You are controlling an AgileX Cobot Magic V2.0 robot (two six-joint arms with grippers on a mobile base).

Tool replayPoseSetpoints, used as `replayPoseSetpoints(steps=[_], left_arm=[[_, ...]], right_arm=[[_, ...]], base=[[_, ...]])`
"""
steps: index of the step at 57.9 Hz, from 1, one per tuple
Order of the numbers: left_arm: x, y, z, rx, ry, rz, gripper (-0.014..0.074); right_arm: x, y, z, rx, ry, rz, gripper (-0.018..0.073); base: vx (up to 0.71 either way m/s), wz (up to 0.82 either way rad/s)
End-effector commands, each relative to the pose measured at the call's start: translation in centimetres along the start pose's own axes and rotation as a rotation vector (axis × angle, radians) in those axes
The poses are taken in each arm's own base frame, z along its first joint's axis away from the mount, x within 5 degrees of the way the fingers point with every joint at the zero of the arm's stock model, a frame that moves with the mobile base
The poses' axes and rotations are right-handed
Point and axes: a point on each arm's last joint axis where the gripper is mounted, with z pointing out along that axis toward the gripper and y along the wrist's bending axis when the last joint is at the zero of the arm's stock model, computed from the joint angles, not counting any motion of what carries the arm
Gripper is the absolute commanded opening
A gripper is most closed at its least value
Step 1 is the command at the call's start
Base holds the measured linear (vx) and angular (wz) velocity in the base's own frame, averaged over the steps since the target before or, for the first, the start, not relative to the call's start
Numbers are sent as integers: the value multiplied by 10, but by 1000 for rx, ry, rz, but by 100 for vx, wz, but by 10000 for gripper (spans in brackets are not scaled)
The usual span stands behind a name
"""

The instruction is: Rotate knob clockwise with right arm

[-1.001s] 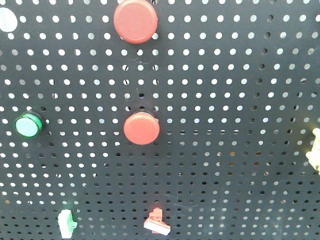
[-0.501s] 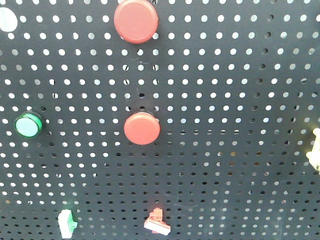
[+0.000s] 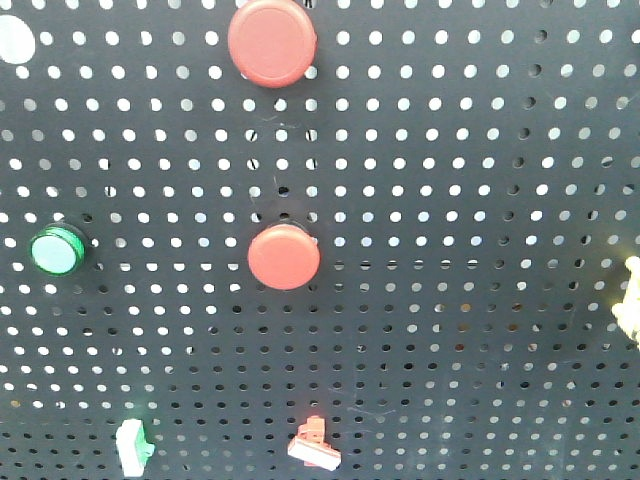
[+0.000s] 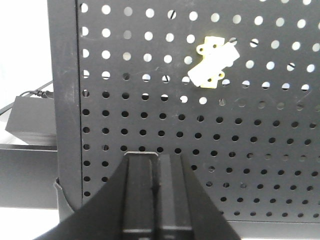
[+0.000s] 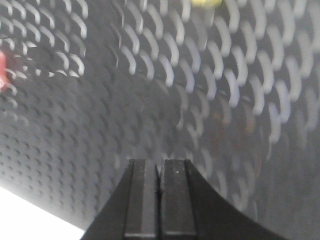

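Note:
A black pegboard [image 3: 460, 200] fills the front view. It carries two round red caps [image 3: 271, 41] [image 3: 284, 257], a green round one [image 3: 55, 250], and small green [image 3: 132, 446], red [image 3: 314, 445] and pale yellow [image 3: 632, 300] fittings. I cannot tell which of these is the knob. My right gripper [image 5: 160, 172] is shut with nothing in it, facing the board in a motion-blurred wrist view; a red blur [image 5: 2, 70] sits at that view's left edge. My left gripper [image 4: 155, 165] is also shut and empty, below a pale yellow fitting [image 4: 214, 68].
The pegboard's left edge [image 4: 65, 100] shows in the left wrist view, with a black box and cable [image 4: 31, 120] beyond it. A yellow blur [image 5: 206, 2] sits at the top of the right wrist view. Neither arm appears in the front view.

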Motion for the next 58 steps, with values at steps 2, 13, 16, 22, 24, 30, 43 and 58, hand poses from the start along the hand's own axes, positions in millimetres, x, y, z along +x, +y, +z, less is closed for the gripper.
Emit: replayPoseSetpoints(steps=[2, 13, 16, 22, 24, 30, 43, 58], left_arm=[[-3, 1, 0, -5, -69, -12, -6], [-3, 1, 0, -5, -69, -12, -6], [-3, 1, 0, -5, -69, -12, -6], [-3, 1, 0, -5, -69, -12, -6], [-3, 1, 0, -5, -69, -12, -6], [-3, 1, 0, -5, -69, -12, -6], [-3, 1, 0, -5, -69, -12, -6], [-3, 1, 0, -5, -69, -12, -6]], right_arm=[[5, -8, -5, 133, -132, 66, -9], [50, -14, -12, 305, -143, 74, -9], [54, -14, -15, 315, -160, 75, -9], [55, -14, -16, 321, -146, 81, -9], [55, -14, -16, 322, -144, 81, -9], [55, -14, -16, 322, -145, 81, -9], [55, -14, -16, 322, -145, 81, -9], [55, -14, -16, 322, -145, 81, -9]], base=[[0, 0], [0, 0], [0, 0], [0, 0], [0, 0], [0, 0], [0, 0], [0, 0]])
